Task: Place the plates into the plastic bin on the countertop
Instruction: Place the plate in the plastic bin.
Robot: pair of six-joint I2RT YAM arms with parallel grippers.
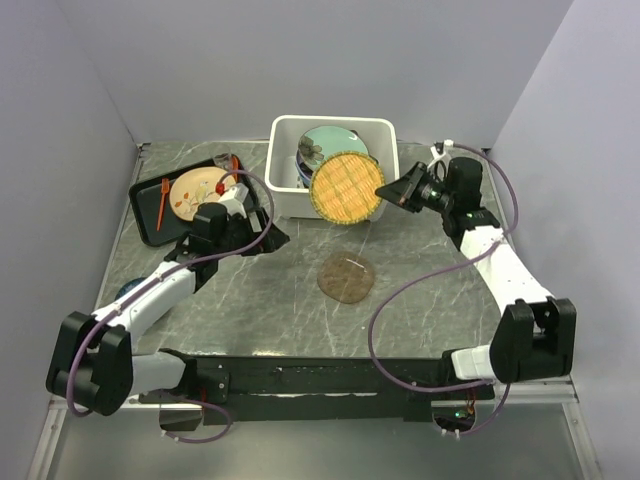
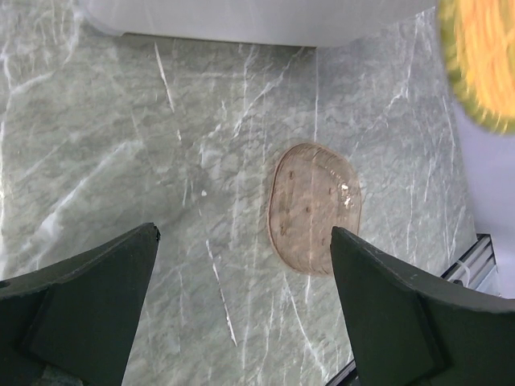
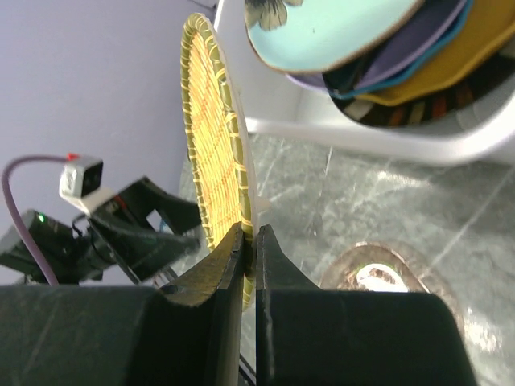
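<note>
Your right jaws clamp the rim of the round yellow woven plate (image 1: 346,187), holding it tilted, face up, above the near wall of the white plastic bin (image 1: 330,119), likely to tip it in, while your left jaws hang apart near the brown glassy plate (image 1: 346,277) on the grey marble counter (image 1: 250,300).

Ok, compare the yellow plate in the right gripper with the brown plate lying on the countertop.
The yellow plate is held tilted, face up, pinched at its rim by the right gripper; the brown plate lies flat on the countertop, untouched. The yellow plate is opaque with a checked pattern; the brown plate is glossy and looks translucent. Neither is in the white bin yet.
</note>
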